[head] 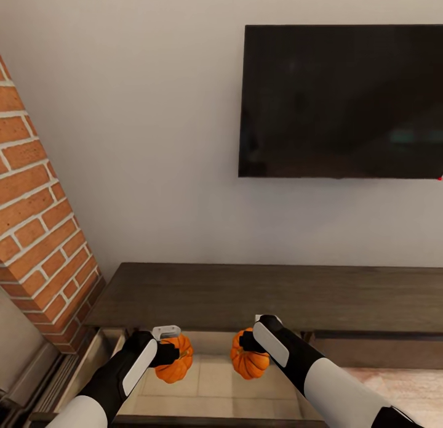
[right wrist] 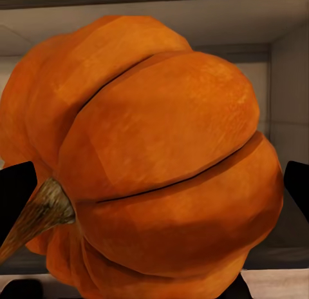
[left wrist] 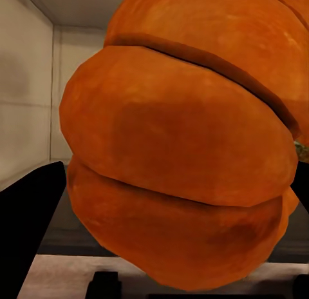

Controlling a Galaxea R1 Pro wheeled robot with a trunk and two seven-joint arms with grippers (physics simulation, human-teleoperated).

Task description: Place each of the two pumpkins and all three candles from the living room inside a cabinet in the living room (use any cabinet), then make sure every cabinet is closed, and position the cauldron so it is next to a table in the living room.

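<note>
Two pumpkins, one clamped in each gripper, over the open cabinet (head: pixel 246 295) drawer.
Left gripper (head: pixel 167 354) grips the left pumpkin (head: pixel 175 359); right gripper (head: pixel 247 342) grips the right pumpkin (head: pixel 248 356), whose brown stem (right wrist: pixel 38 215) the right wrist view shows.

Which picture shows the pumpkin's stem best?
The right wrist view: the stem of the right pumpkin pokes out big and clear beside a finger. The head view shows that pumpkin small, its stem unclear.

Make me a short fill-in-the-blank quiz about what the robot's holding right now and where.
1. Each gripper holds an orange ____.
2. The left gripper and right gripper hang over the open ____ of the dark-brown cabinet.
3. On the wall above hangs a black ____.

Missing words: pumpkin; drawer; television.
</note>
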